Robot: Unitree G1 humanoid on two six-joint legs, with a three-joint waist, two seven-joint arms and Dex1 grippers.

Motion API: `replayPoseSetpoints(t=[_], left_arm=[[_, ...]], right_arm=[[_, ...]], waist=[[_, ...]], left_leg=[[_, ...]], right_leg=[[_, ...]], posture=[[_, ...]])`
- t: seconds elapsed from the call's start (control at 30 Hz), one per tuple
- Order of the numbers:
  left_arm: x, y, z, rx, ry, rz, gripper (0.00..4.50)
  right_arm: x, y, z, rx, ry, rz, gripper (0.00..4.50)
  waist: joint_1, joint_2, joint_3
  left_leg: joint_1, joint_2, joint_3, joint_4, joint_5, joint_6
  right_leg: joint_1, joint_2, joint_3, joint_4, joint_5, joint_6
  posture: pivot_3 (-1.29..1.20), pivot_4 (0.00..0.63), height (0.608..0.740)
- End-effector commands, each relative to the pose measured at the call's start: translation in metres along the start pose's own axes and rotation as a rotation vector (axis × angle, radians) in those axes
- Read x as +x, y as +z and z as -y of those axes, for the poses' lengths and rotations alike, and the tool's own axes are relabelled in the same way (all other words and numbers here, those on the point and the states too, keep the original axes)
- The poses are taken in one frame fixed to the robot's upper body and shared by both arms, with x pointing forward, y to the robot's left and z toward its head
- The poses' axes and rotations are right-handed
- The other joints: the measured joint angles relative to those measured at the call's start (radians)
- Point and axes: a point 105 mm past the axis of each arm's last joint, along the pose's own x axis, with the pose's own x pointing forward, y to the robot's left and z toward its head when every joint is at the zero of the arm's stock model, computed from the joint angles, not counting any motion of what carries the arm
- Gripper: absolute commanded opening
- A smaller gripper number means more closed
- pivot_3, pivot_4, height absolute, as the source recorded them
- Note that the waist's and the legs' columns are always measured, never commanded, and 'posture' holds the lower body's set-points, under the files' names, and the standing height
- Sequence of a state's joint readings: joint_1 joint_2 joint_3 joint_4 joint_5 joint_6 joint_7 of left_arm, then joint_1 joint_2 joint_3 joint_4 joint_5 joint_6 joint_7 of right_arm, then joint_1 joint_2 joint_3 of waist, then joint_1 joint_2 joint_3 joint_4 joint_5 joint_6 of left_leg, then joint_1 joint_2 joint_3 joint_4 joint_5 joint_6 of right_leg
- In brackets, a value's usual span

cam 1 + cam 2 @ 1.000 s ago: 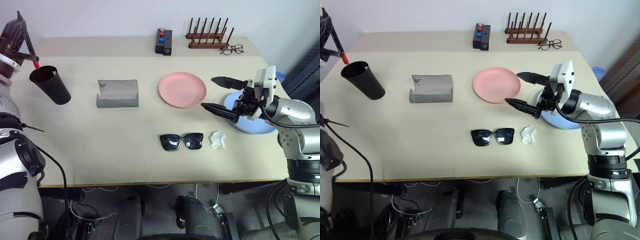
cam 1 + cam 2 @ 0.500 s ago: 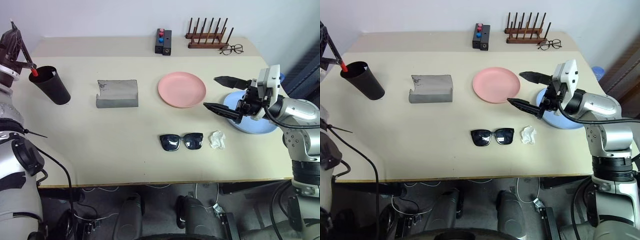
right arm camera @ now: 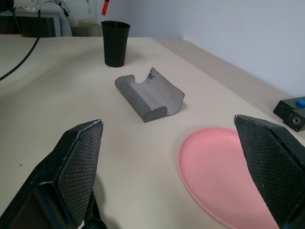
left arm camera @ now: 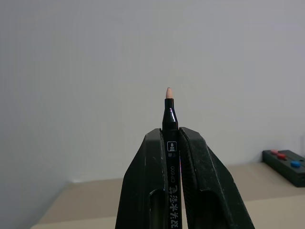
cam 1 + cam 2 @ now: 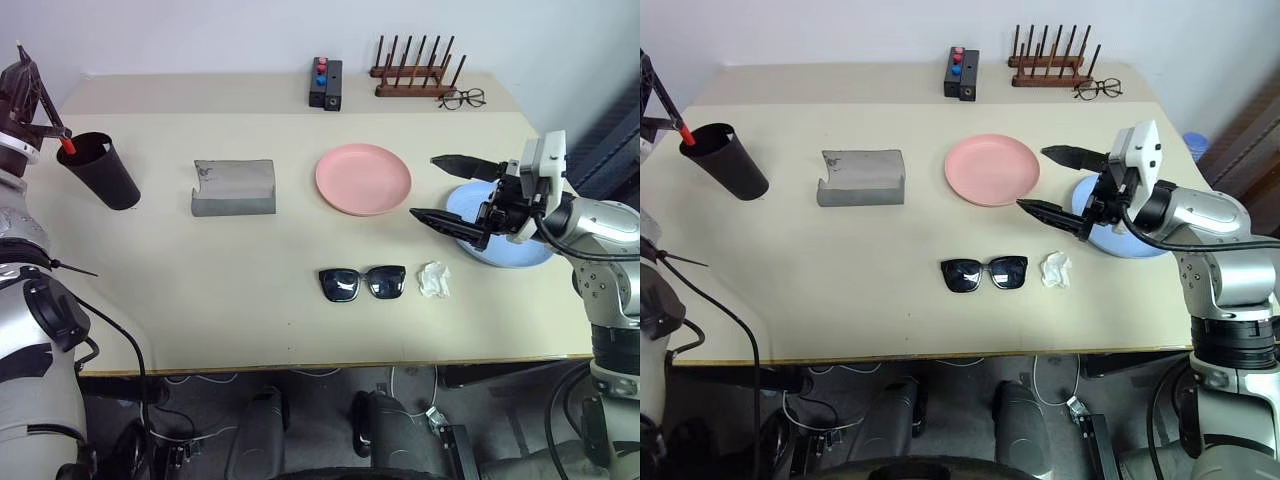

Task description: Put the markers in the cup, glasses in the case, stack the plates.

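Observation:
My left gripper (image 4: 170, 136) is shut on the dark marker (image 5: 60, 135) at the table's far left. The marker's red end hangs just over the rim of the tall dark cup (image 5: 100, 170). Its pale tip sticks out past the fingertips in the left wrist view. My right gripper (image 5: 422, 185) stands wide open and empty, hovering over the left edge of the light blue plate (image 5: 520, 250), right of the pink plate (image 5: 363, 178). The black sunglasses (image 5: 362, 283) lie at the front middle. The grey case (image 5: 234, 187) lies open between cup and pink plate.
A crumpled white scrap (image 5: 434, 280) lies right of the sunglasses. At the back stand a black box with red and blue buttons (image 5: 327, 83), a wooden peg rack (image 5: 415, 75) and clear-lens spectacles (image 5: 463, 98).
The marker's red end has dipped from above the cup down to its rim. The right gripper has stayed open and almost still.

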State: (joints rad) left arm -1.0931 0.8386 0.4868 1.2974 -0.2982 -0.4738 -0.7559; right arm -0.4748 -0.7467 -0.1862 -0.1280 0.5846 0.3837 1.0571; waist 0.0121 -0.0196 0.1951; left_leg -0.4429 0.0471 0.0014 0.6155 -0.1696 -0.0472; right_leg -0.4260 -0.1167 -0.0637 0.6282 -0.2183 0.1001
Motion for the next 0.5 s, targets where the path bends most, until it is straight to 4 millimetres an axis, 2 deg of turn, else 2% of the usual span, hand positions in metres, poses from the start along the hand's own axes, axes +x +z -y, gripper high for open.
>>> replayPoseSetpoints(t=[0.03, 0.27, 0.5], left_arm=[[0.001, 0.014, -0.007, 0.045, 0.02, 0.039, 0.06], [-0.003, -0.003, -0.002, 0.043, 0.023, -0.01, 0.06], [-0.001, -0.002, 0.003, 0.038, 0.004, 0.003, 0.06]], right_arm=[[-0.005, 0.016, 0.0, -0.048, -0.008, 0.03, 4.5], [-0.008, 0.016, -0.001, -0.045, -0.012, 0.019, 4.5], [-0.01, 0.016, -0.001, -0.045, -0.016, 0.016, 4.5]], waist=[[0.0, 0.0, 0.0], [0.001, 0.0, 0.0], [0.0, 0.0, 0.0]], left_leg=[[0.0, 0.0, 0.0, 0.0, 0.0, 0.0], [0.0, 0.0, 0.0, 0.0, 0.0, 0.0], [0.0, 0.0, 0.0, 0.0, 0.0, 0.0]], right_leg=[[0.0, 0.0, 0.0, 0.0, 0.0, 0.0], [0.0, 0.0, 0.0, 0.0, 0.0, 0.0], [0.0, 0.0, 0.0, 0.0, 0.0, 0.0]], posture=[[0.0, 0.15, 0.74], [0.0, 0.15, 0.74], [0.0, 0.15, 0.74]])
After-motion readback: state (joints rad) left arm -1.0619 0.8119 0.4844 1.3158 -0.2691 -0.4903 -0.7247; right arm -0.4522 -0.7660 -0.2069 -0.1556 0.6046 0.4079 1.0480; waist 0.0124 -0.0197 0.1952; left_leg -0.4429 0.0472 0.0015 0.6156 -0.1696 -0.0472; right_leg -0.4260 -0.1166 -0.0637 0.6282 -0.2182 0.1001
